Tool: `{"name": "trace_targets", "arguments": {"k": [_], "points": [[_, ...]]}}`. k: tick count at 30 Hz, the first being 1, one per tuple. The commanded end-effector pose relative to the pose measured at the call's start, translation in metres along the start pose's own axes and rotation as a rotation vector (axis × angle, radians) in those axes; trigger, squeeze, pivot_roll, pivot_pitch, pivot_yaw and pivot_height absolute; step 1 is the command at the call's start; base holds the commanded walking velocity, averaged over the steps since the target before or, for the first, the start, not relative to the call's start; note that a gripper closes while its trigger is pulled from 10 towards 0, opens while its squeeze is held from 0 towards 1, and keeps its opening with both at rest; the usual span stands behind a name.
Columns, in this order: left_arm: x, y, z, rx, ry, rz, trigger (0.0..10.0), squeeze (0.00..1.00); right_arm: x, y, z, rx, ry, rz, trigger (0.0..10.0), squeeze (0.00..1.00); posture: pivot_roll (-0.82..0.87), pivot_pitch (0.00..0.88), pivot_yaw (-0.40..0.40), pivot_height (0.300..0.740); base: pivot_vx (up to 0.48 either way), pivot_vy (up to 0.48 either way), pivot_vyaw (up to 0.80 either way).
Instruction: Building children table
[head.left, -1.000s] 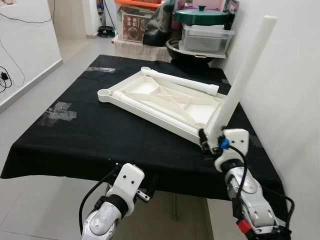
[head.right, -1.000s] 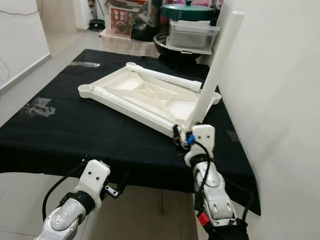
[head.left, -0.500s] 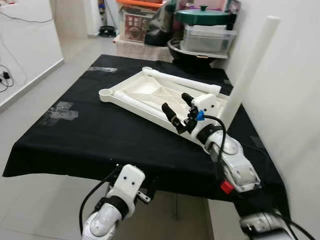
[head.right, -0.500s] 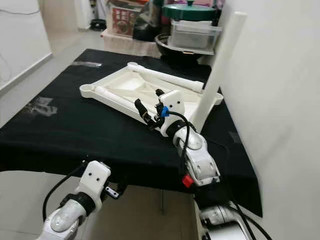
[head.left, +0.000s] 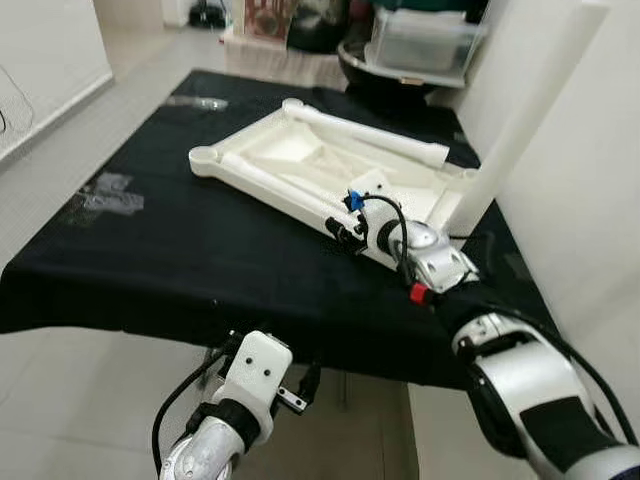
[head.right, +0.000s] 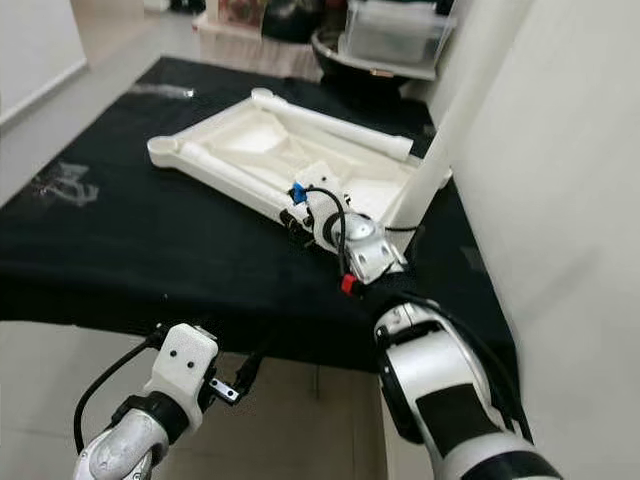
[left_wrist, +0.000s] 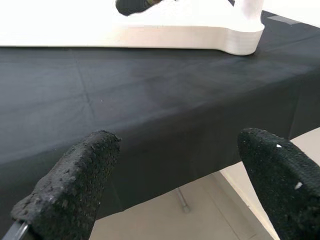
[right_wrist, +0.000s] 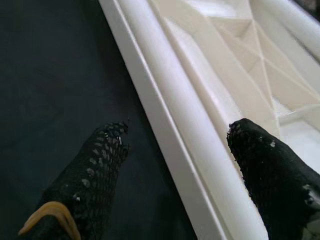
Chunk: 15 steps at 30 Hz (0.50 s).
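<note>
so the right gripper (right_wrist: 175, 165) has its jaws spread wide with nothing in them, straddling the loose leg (right_wrist: 170, 100) lying along the near rim of the upside-down tabletop (head.left: 300, 160) on the black cloth (head.left: 150, 250). one leg (head.left: 530, 110) already stands upright at the corner by the wall. the left gripper (left_wrist: 170, 185) hangs open and empty below the cloth's edge. my worry: the smooth round leg rolls or slips as the fingers close, or the arm bumps the standing leg. no readable writing anywhere.
</note>
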<state>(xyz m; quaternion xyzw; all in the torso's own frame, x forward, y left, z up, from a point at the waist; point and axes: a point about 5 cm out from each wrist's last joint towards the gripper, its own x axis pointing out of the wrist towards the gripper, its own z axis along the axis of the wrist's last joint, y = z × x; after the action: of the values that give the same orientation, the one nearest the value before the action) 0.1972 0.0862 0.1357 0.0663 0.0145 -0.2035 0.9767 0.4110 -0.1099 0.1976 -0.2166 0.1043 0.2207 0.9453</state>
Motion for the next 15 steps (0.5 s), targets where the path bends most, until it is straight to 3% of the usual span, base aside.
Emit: {"name": "trace_targets", "arguments": {"k": [1, 9, 15], "points": [[-0.003, -0.005, -0.001, -0.01, 0.019, -0.018, 10.0, 0.0, 0.001, -0.001, -0.002, -0.027, 0.018, -0.001, 10.0, 0.0, 0.12, 0.176, -0.17, 0.74, 0.0, 0.0, 0.0], [-0.013, -0.011, 0.003, -0.024, 0.041, -0.024, 10.0, 0.0, 0.005, -0.001, 0.014, -0.077, 0.014, 0.002, 10.0, 0.0, 0.11, 0.186, -0.178, 0.74, 0.0, 0.0, 0.0], [-0.014, -0.013, 0.006, -0.031, 0.037, -0.018, 10.0, 0.0, 0.006, 0.0, 0.014, -0.039, 0.016, 0.0, 10.0, 0.0, 0.11, 0.179, -0.181, 0.74, 0.0, 0.0, 0.0]]}}
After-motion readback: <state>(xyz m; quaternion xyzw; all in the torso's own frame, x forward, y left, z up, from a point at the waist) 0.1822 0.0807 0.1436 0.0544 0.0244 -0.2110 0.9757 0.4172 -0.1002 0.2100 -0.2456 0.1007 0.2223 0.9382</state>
